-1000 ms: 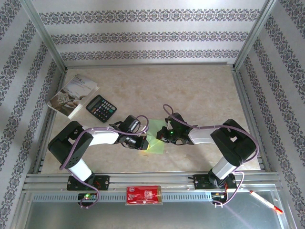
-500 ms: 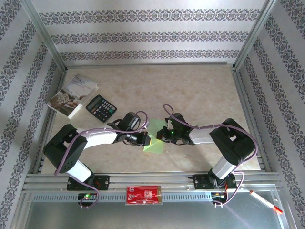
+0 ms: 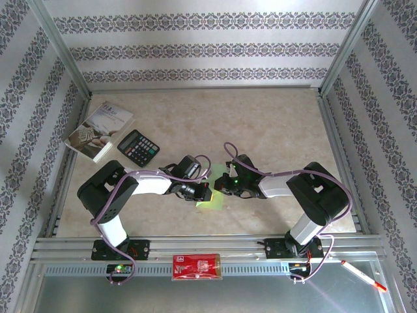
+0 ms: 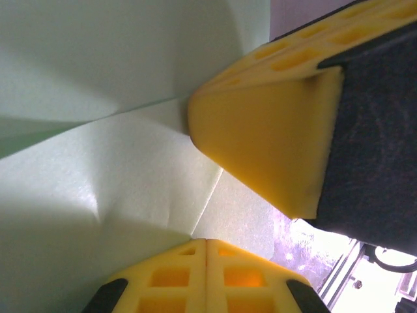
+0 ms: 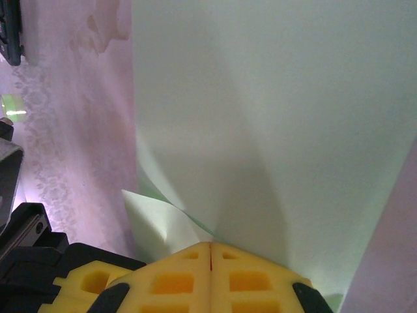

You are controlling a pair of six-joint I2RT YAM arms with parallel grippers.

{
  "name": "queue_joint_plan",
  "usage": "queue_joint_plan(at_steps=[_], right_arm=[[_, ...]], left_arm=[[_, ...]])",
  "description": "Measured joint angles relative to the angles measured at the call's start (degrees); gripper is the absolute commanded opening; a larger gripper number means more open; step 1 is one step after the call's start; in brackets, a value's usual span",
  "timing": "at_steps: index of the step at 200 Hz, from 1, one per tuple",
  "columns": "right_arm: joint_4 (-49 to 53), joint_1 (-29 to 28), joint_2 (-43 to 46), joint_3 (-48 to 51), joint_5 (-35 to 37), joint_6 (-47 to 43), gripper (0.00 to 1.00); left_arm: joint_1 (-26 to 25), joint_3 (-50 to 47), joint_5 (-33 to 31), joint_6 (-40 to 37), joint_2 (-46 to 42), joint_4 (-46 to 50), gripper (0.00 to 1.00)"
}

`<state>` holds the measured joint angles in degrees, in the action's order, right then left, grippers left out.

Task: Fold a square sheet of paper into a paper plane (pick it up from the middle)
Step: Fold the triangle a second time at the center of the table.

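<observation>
- Green paper first: the square sheet (image 3: 212, 202) is on the worktop (image 3: 273, 124), right of the black calculator (image 3: 137, 147) and closer to the arm bases than it is. It's creased and partly lifted, not lying flat.
- Left pincer (image 4: 206, 242): jaws fully together, with a crease of the sheet running straight into the seam. Looks like a pinch on the paper to me.
- Right pincer (image 5: 210, 246): same deal, jaws closed tight and the folded paper disappears into the tips.
- The bit that matters: the left pincer comes in from the calculator side and the right one from the far side. They're nose to nose, pretty much touching, with the sheet between and under them. Neither arm is nearer, since both are already on it.
- Long axis? Can't call it from above because the arms cover most of the paper. In the left wrist view, the crease heads from the tips toward the right pincer's yellow finger.
- My guess is the next fold turns on that shared crease line, so one pincer has to let go first.
- Count: one sheet, two pincers, one calculator, one booklet (image 3: 99, 132) just beyond the calculator, one red packet (image 3: 196, 267), and one pen-like stick (image 3: 363, 275).
</observation>
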<state>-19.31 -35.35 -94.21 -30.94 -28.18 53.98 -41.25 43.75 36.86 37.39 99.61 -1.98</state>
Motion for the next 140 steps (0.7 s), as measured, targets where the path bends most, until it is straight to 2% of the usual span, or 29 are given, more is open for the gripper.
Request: queue_joint_plan(at_steps=[81, 140], right_arm=[[-0.7, 0.0, 0.0, 0.4, -0.2, -0.5, 0.00], [-0.7, 0.0, 0.0, 0.5, -0.4, -1.4, 0.00]], left_arm=[[0.5, -5.0, 1.1, 3.1, -1.6, -6.9, 0.00], [2.9, -10.7, 3.7, 5.5, -5.1, -9.4, 0.00]])
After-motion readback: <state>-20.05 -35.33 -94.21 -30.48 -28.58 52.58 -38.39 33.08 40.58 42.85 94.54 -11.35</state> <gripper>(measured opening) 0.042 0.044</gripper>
